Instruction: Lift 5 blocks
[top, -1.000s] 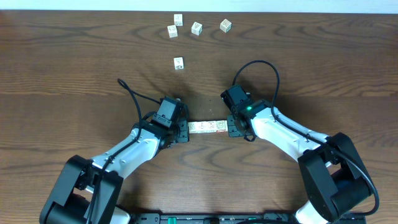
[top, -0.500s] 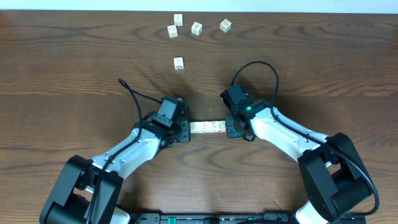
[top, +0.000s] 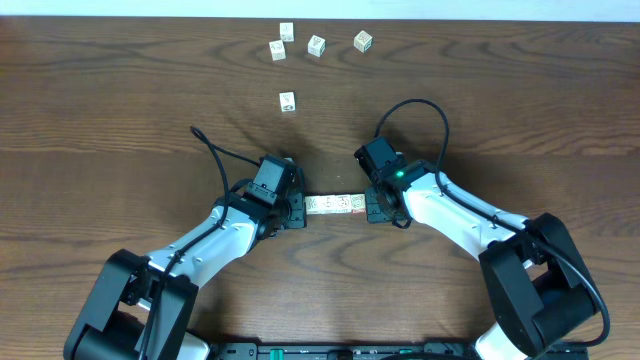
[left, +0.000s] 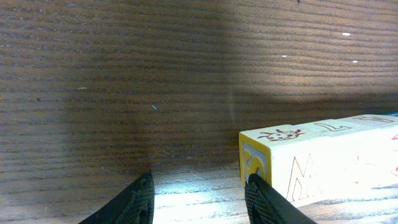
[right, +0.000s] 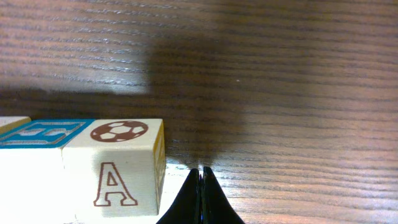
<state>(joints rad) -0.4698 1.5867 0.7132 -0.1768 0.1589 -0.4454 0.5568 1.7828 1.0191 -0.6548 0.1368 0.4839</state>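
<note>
A row of blocks (top: 335, 204) is seen at the centre of the overhead frame, between the two end effectors. The left end effector (left: 199, 185) is kept partly spread, with the row's end at its right-hand finger. The right end effector (right: 202, 180) is closed on nothing, just beside the block marked A (right: 115, 165).

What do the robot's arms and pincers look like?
The left arm and right arm are white with chunky black joints, a black cable looping over each. The right has a green light. Left pincer and right pincer: black, pointed.
</note>
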